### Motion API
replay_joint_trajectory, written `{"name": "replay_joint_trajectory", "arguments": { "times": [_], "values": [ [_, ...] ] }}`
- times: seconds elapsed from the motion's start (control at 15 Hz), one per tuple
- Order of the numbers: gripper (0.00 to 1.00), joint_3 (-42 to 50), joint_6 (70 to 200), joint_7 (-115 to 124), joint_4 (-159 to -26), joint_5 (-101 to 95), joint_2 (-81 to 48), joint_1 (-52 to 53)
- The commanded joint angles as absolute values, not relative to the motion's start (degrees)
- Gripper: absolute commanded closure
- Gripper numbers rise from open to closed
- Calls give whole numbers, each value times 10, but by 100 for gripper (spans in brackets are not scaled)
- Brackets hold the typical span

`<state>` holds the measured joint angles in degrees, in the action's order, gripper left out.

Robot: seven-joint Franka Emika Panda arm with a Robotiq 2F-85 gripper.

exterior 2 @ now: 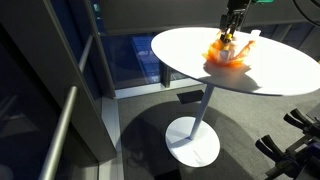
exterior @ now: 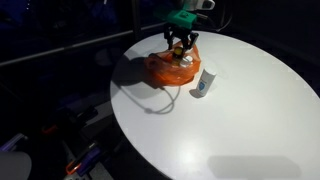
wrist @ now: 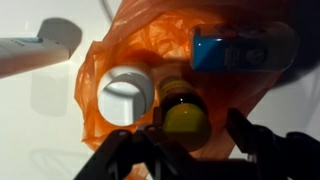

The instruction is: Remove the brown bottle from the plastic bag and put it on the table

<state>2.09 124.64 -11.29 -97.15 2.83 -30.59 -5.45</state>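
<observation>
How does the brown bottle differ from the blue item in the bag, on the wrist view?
The brown bottle shows end-on as a round top; the blue item lies sideways, long and boxy. The bottle sits between the fingers of the open gripper; the blue item lies beyond them. Both are inside the orange bag.

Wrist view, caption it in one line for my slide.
Open gripper over a brown bottle in an orange bag, beside a white container and blue pack.
</observation>
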Motion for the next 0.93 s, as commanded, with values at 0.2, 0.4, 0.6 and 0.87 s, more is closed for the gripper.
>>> {"name": "replay_joint_trajectory", "arguments": {
  "times": [0.2, 0.4, 0.6, 0.87],
  "values": [
    [47, 13, 1237, -121, -947, 31, -317, -66],
    [49, 12, 1237, -125, -947, 33, -314, -69],
    [51, 11, 1235, -129, -944, 35, -314, -73],
    [80, 12, 1236, -130, -947, 33, -307, -75]
  ]
}}
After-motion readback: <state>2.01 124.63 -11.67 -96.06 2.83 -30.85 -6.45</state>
